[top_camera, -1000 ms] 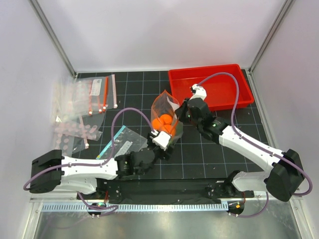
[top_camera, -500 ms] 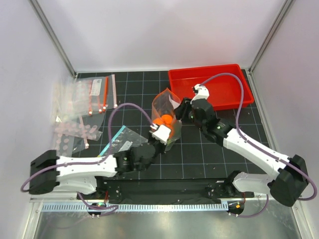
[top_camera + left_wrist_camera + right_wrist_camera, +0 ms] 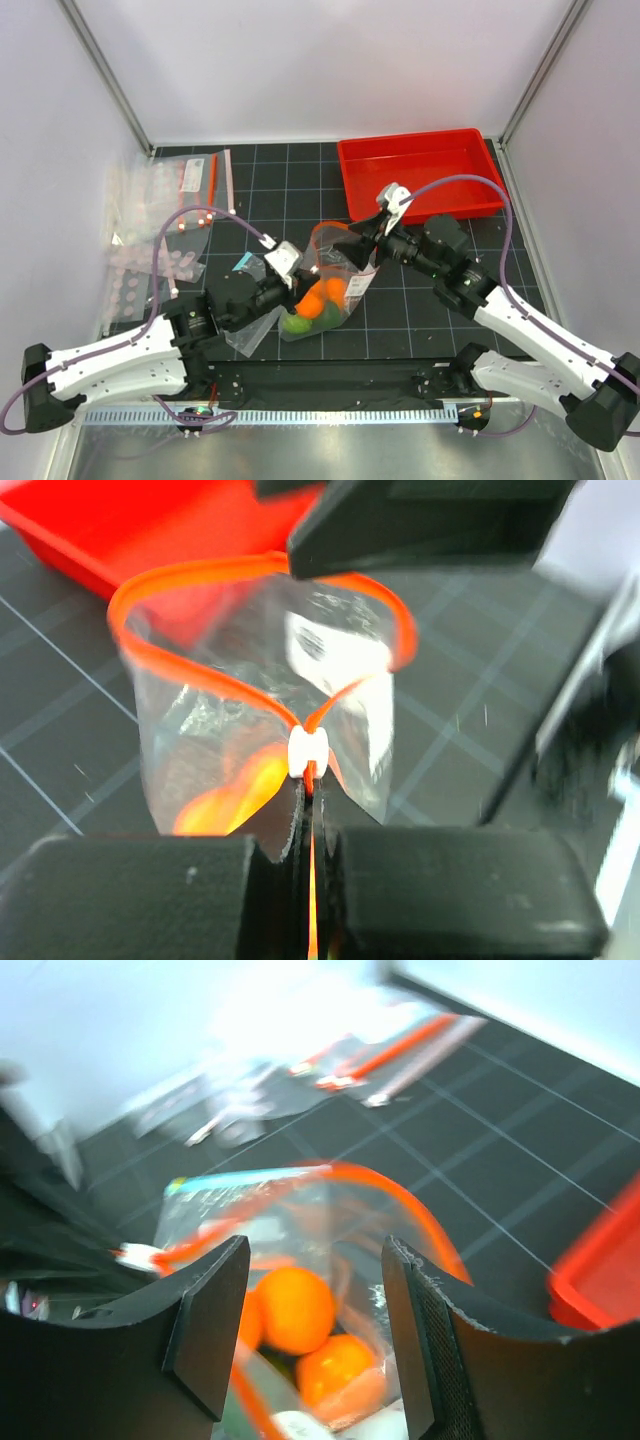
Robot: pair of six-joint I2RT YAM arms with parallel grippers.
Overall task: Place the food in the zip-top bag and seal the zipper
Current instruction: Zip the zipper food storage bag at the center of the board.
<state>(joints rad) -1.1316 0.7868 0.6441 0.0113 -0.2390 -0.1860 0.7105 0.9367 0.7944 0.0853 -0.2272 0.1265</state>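
The zip-top bag stands in the middle of the mat with its mouth gaping open. Inside it lies the food: orange fruits and green ones. My left gripper is shut on the near end of the red-orange zipper, just behind its white slider. In the left wrist view the left gripper pinches the strip flat. My right gripper hangs open over the far side of the mouth. In the right wrist view the right gripper straddles the bag and two orange fruits without touching.
A red tray sits at the back right. Spare clear pouches lie in a pile at the left. A teal-edged pouch lies partly under my left arm.
My left gripper shut on the zipper end and moved up. My right gripper let go of the bag and opened. The bag sank lower, showing the green fruits.
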